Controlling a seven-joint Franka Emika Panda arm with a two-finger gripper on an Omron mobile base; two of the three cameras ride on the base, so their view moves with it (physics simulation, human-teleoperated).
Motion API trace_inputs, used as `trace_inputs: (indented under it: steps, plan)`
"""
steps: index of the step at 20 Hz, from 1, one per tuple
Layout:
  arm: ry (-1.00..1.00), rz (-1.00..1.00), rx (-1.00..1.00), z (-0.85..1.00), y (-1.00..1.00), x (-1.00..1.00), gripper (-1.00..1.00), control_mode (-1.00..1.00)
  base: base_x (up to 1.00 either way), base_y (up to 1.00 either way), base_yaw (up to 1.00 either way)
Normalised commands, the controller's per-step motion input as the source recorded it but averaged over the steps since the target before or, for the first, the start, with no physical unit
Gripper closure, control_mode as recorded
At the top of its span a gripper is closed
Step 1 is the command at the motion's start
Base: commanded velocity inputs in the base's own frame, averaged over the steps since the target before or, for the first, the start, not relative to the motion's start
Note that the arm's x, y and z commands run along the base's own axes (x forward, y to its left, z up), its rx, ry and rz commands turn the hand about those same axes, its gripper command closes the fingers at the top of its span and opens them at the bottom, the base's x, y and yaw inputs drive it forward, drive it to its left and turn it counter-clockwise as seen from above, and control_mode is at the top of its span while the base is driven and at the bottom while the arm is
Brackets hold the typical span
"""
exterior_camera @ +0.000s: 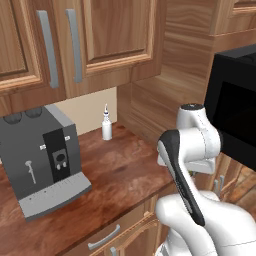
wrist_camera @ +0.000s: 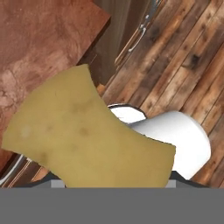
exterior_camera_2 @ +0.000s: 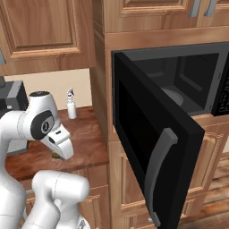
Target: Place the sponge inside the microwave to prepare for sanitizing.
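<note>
Left base view: the arm (exterior_camera: pixel 187 165) hangs past the counter (exterior_camera: pixel 115 170) edge beside the coffee machine (exterior_camera: pixel 42 160). Right base view: the microwave (exterior_camera_2: pixel 179 98) stands open, turntable bare. Hand view: the sponge (wrist_camera: pixel 83 140) sits right against the camera, apparently pinched between the fingers. It looks soft and light, so grip its middle gently.

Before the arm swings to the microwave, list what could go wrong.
The sponge looks gripped at one end, most of it hanging free, so it may slip out.
The microwave door stands open between arm and cavity; the swing may clip it.
</note>
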Motion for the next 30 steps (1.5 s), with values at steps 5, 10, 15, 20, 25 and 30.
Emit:
trace_inputs:
  steps: [5,10,15,20,25,30]
  plan:
    - [0.0,0.0,0.0,-0.02,0.0,0.0,1.0,-1.0,0.0,0.0,0.0]
    - [0.0,0.0,0.0,0.0,0.0,-0.02,1.0,-1.0,0.0,0.0,0.0]
    - [0.0,0.0,0.0,0.0,0.0,-0.06,1.0,1.0,-0.23,0.0,0.0]
    - [0.0,0.0,0.0,0.0,0.0,0.0,1.0,1.0,-0.7,0.0,0.0]
    - [0.0,0.0,0.0,0.0,0.0,0.0,1.0,1.0,-0.73,0.0,0.0]
    - [0.0,0.0,0.0,0.0,0.0,0.0,1.0,1.0,-0.8,0.0,0.0]
